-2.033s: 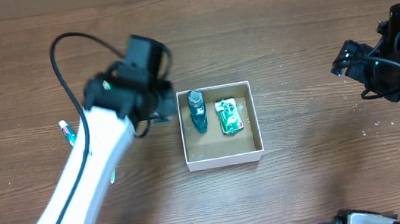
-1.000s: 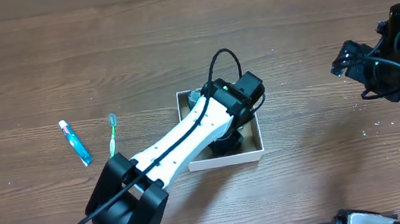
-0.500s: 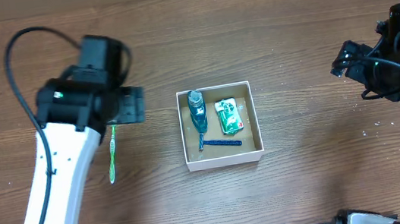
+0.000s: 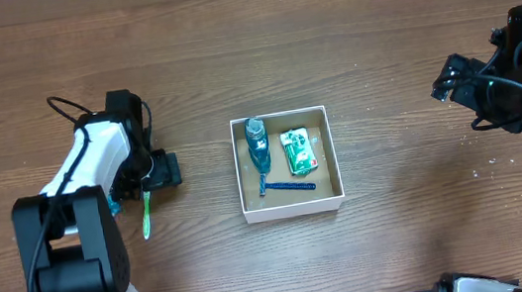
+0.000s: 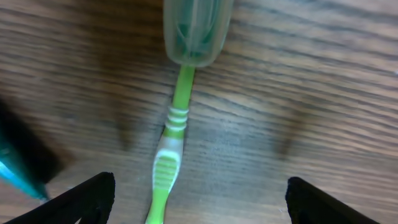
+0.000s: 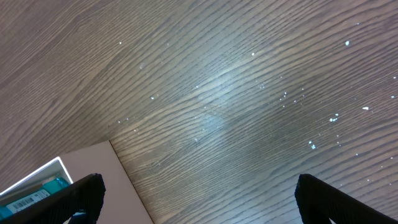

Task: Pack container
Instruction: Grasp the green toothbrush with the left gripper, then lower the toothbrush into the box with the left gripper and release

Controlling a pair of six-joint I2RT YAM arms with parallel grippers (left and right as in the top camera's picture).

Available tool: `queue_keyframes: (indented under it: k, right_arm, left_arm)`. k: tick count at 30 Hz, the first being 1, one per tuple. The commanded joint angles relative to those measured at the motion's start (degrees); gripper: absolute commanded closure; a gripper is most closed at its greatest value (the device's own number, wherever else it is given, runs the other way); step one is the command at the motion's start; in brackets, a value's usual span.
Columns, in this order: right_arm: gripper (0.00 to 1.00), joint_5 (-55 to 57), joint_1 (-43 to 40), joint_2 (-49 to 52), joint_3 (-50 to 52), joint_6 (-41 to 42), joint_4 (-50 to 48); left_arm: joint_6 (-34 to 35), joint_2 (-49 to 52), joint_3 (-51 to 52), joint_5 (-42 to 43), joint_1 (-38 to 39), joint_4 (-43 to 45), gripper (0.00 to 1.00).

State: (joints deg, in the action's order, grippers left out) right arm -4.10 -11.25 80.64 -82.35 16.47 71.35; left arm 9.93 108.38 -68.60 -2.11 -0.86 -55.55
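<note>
The container (image 4: 333, 153), a white-walled square box with a brown floor, sits mid-table; its corner (image 6: 59, 180) shows in the right wrist view. Inside lie a teal bottle (image 4: 258, 144), a green packet (image 4: 299, 151) and a blue razor (image 4: 289, 185). A green toothbrush (image 4: 146, 212) lies on the wood to the left. My left gripper (image 4: 154, 172) hangs open right over it. In the left wrist view the toothbrush (image 5: 171, 155), with a clear cap on its head, runs between the wide-apart fingers (image 5: 93, 196), untouched. My right gripper (image 4: 445, 86) is open, far right of the container, holding nothing.
A teal-blue object (image 5: 13, 169) pokes in at the left edge of the left wrist view, close to the toothbrush. Pale specks (image 6: 311, 124) dot the wooden table (image 4: 377, 32) under the right gripper.
The left arm left the container, where the blue razor now lies, and swung left. It has opened its jaws and come down over the toothbrush. The right arm has not moved.
</note>
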Motion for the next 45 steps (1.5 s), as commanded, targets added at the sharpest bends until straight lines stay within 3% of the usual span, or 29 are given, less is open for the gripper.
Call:
queue_keyframes:
  k: [1,3,9,13,17,22,25,29,34,39,45]
  right_arm:
    - [0.00,-0.1,0.0,-0.2,0.0,-0.2,-0.3]
    - [0.00,-0.1,0.0,-0.2,0.0,-0.2,-0.3]
    - [0.00,-0.1,0.0,-0.2,0.0,-0.2,-0.3]
    - [0.00,-0.1,0.0,-0.2,0.0,-0.2,-0.3]
    - [0.00,-0.1,0.0,-0.2,0.0,-0.2,-0.3]
    - [0.00,-0.1,0.0,-0.2,0.0,-0.2,-0.1]
    - [0.00,-0.1,0.0,-0.2,0.0,-0.2,-0.1]
    - [0.00,-0.1,0.0,-0.2,0.0,-0.2,-0.2]
    - [0.00,0.0,0.0,-0.2,0.0,-0.2,-0.5]
    - [0.00,-0.1,0.0,-0.2,0.0,-0.2,-0.5]
    - [0.00,-0.1,0.0,-0.2,0.0,-0.2,-0.5]
  left_arm:
    - [-1.2,1.9,0.1,0.6,-0.2,0.6,0.16]
    - [-1.2,2.0,0.2,0.7,-0.2,2.0,0.23]
    - [-1.2,2.0,1.1,0.7,-0.2,3.2,0.26]
    - [-1.1,2.0,1.1,0.7,-0.2,1.7,0.64]
    - [-1.1,2.0,1.1,0.7,-0.2,0.0,0.94]
    - [-0.9,-0.4,0.8,0.7,0.7,-0.2,0.96]
    - [-1.2,-7.7,-0.5,0.7,3.6,-0.8,0.96]
    - [-5.9,-23.8,-2.9,0.2,12.4,-0.5,0.96]
    - [-16.5,-36.5,-2.9,-3.0,29.8,3.2,0.96]
    - [-24.4,-32.5,-2.8,-2.8,41.1,3.8,0.96]
    - [-29.3,-20.0,-2.8,-2.7,46.1,10.1,0.96]
